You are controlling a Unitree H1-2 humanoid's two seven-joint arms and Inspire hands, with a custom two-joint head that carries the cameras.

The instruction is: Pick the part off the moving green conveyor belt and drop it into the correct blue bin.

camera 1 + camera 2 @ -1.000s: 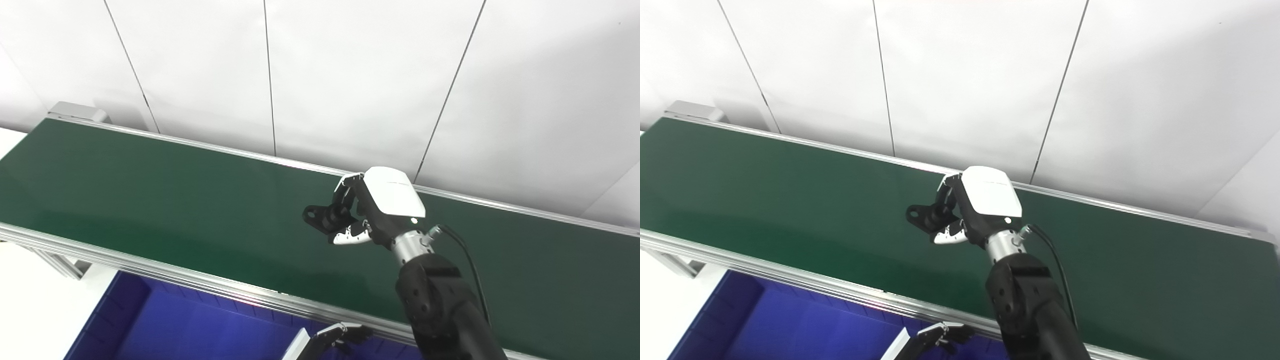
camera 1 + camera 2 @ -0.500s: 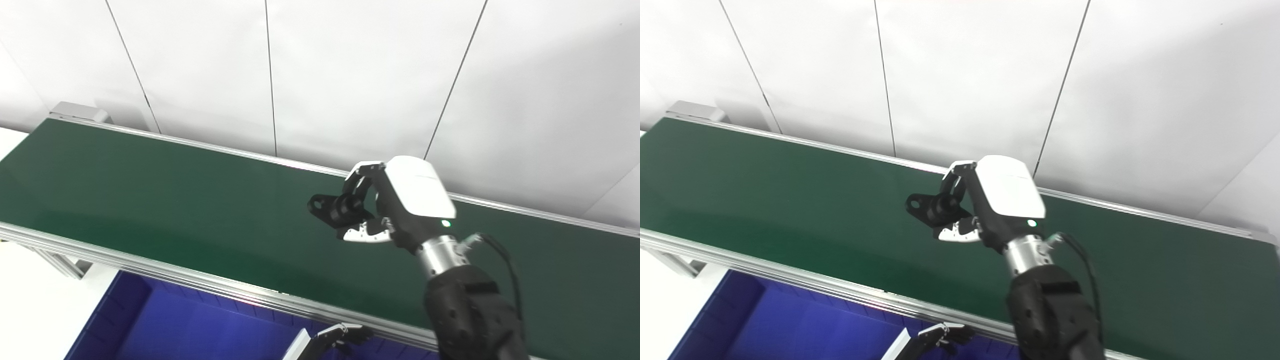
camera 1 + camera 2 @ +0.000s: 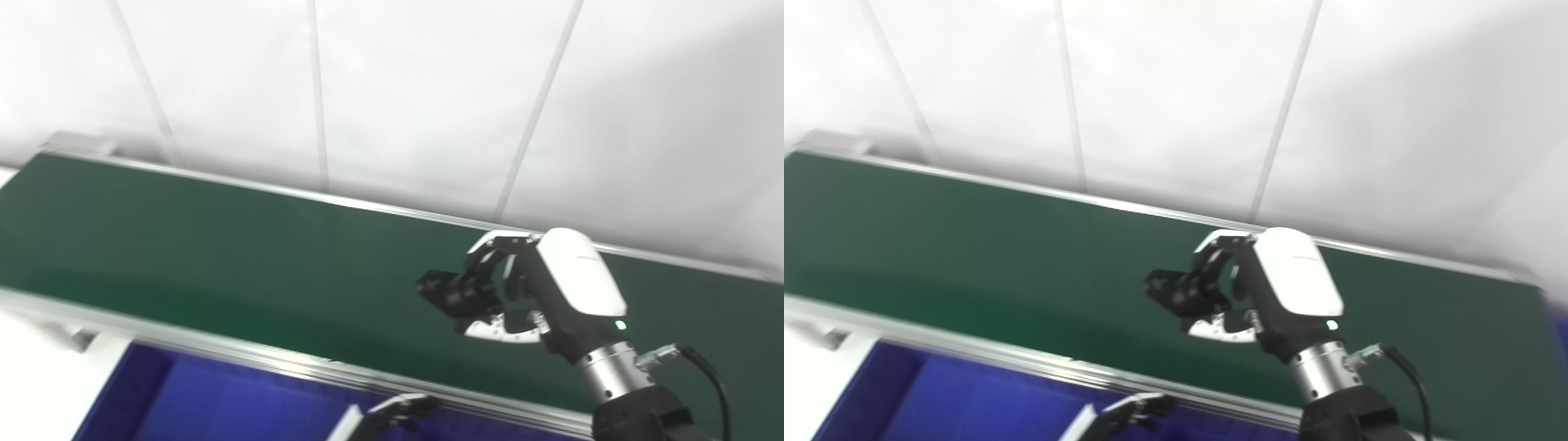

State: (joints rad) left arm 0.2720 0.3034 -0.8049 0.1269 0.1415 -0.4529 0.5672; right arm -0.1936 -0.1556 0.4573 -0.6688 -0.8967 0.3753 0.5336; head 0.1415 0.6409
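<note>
My right hand [image 3: 539, 294] hangs over the green conveyor belt [image 3: 214, 245], right of its middle, shut on a small black part [image 3: 453, 294] that sticks out to the left from between fingers and thumb. The same black part [image 3: 1179, 293] shows in the right eye view, held by the right hand [image 3: 1268, 294] above the belt [image 3: 968, 245]. Only the curled fingertips of my left hand [image 3: 395, 413] show at the bottom edge, over the blue bin [image 3: 202, 398]; they hold nothing that I can see.
The belt's near aluminium rail [image 3: 257, 355] runs between the belt and the blue bin below it. A white panelled wall [image 3: 398, 92] rises behind the belt's far rail. The picture is blurred.
The right hand has carried the black part to the right and lower in the picture. The whole picture has also shifted and blurred, so the camera moved. The left hand stays at the bottom edge.
</note>
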